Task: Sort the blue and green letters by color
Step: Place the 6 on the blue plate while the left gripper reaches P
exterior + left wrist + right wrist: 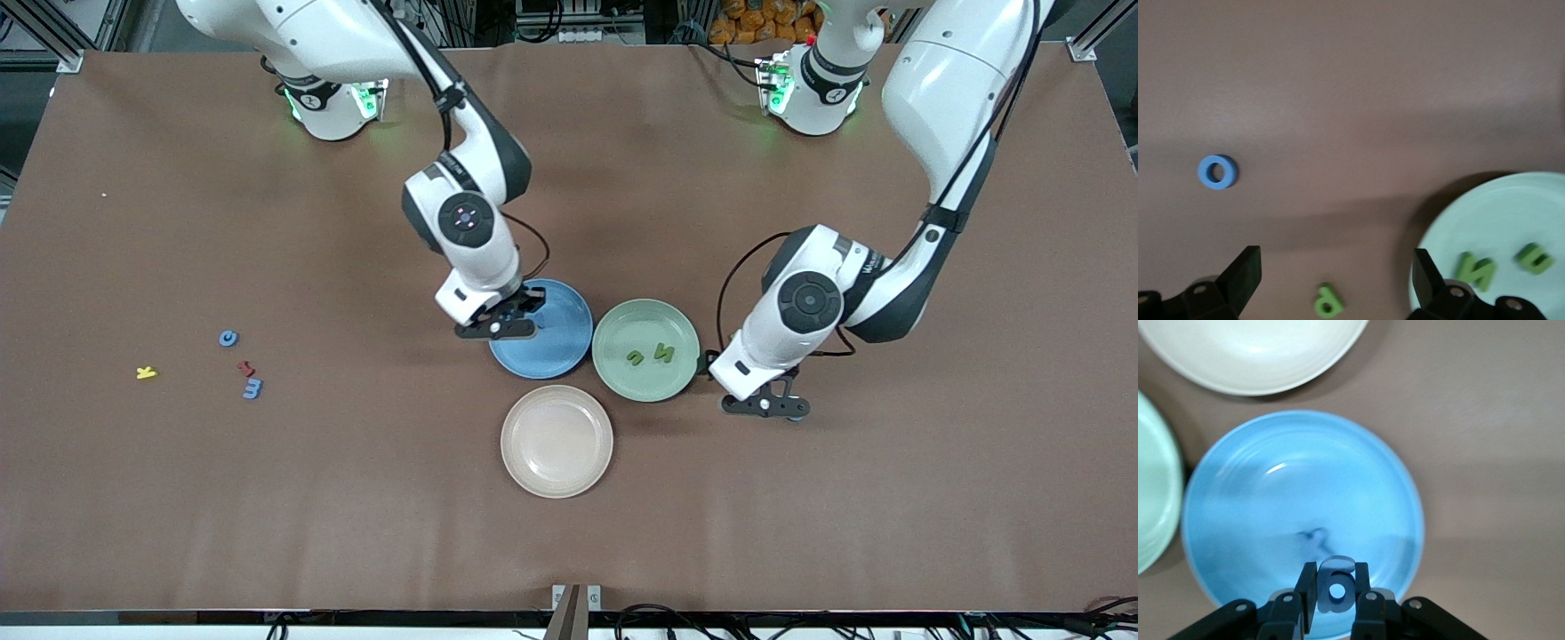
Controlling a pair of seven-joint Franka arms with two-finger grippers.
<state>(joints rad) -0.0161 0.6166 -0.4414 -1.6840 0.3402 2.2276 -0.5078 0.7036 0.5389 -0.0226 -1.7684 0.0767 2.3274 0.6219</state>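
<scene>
Three plates on brown table

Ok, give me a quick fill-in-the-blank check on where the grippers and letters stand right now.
1. The right gripper holds a blue letter over the ____ plate.
2. The green plate holds ____ green letters.
3. The left gripper is ____, over a green letter on the table.

Missing words: blue; two; open

Three plates crowd mid-table: blue plate, green plate and cream plate, nearly touching, with no passage between them. Wide bare table runs along the front edge and toward both ends
</scene>
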